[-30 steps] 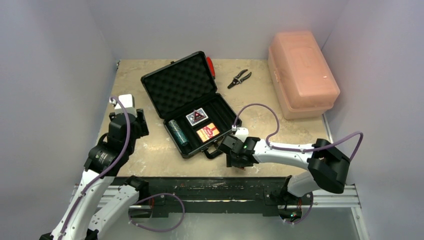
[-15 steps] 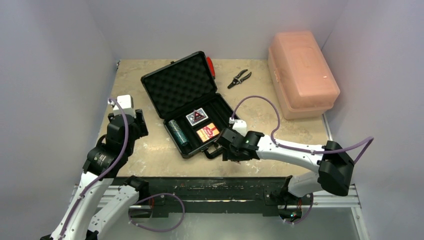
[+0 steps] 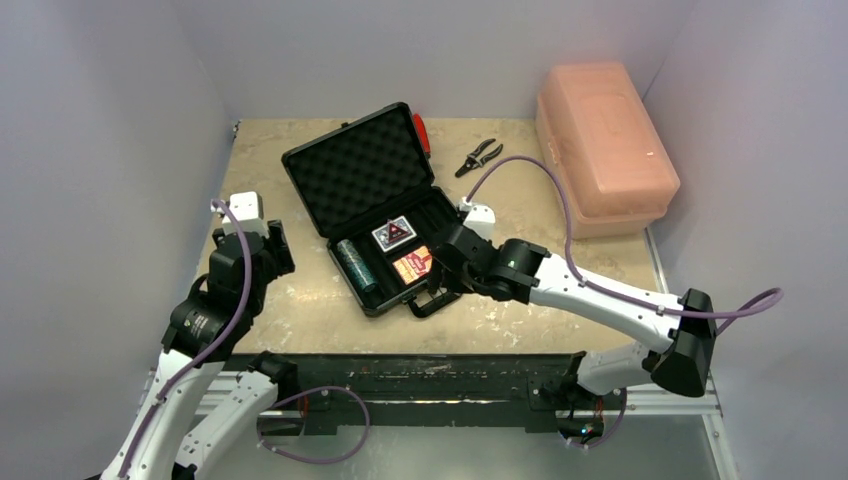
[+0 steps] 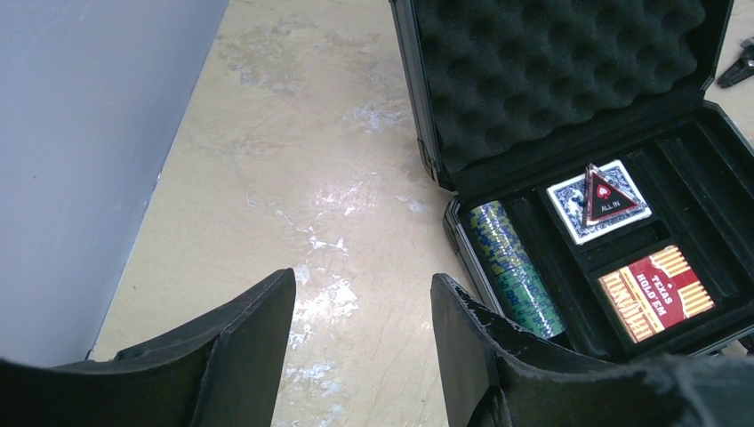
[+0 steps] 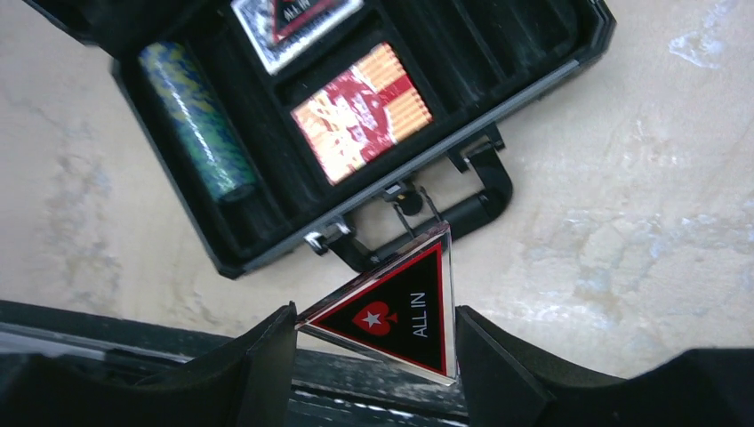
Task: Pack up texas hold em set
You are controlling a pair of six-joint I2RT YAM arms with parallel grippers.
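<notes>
You're mid-carry: the right fingers (image 5: 253, 365) clamp the ALL IN triangle (image 5: 397, 310), low centre of the wrist frame, over the handle (image 5: 487, 191) of the case (image 5: 498, 36). The left fingers (image 4: 240, 347) stand part open, empty, above the surface (image 4: 293, 133). Next, I'd move it over the orange-red deck (image 5: 360, 111) and release gently.

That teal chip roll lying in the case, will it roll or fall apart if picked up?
Probably rolls once out: the chip roll is a cylinder on its side, held only by its slot in the case. Its banded edges suggest loose stacked chips, so a mid-length grip might let it split.
</notes>
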